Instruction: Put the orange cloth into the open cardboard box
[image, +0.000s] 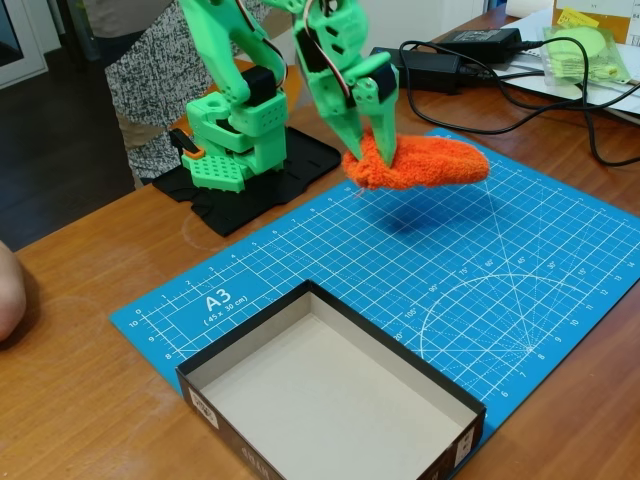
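In the fixed view my green gripper (365, 138) is shut on the left end of the orange cloth (425, 165). The fluffy cloth hangs lifted above the blue cutting mat (500, 260), stretching out to the right, with its shadow on the mat beneath. The open cardboard box (240, 345), black outside and grey-beige inside, lies at the front of the mat, below and left of the cloth, with nothing in it.
My green arm base (235, 140) stands on a black plate at the mat's back left. Black power adapters and cables (480, 60) and a pale yellow-green item in a clear bag (585, 50) lie at the back right. A person stands behind the table.
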